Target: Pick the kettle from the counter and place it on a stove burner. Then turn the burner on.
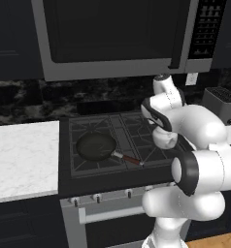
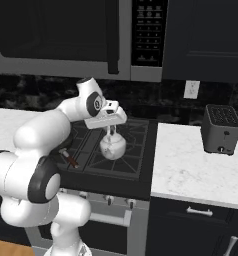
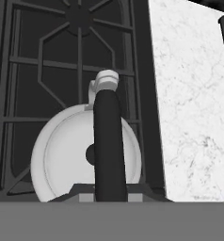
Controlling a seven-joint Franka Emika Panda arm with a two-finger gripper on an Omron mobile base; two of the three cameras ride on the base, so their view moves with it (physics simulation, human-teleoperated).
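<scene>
The silvery-white kettle [image 2: 112, 146] is low over the front right stove burner grate [image 2: 133, 156] of the black cooktop; I cannot tell whether its base touches the grate. My gripper [image 2: 111, 129] reaches down from above and is shut on the kettle's thin dark arched handle. In the hand view the kettle [image 3: 67, 155] shows from above, the handle's white end pointing up the picture, with the handle [image 3: 107, 141] running down between my gripper's [image 3: 109, 190] tips. The rear right burner [image 3: 78, 16] lies beyond it. The white marble counter [image 1: 23, 157] is left of the stove.
A black frying pan [image 1: 95, 146] with a reddish handle sits on the left front grate. A dark toaster [image 2: 221, 129] stands on the marble top [image 3: 194, 103] right of the stove. A row of knobs [image 1: 95, 197] lines the stove front. A microwave [image 1: 117, 34] hangs overhead.
</scene>
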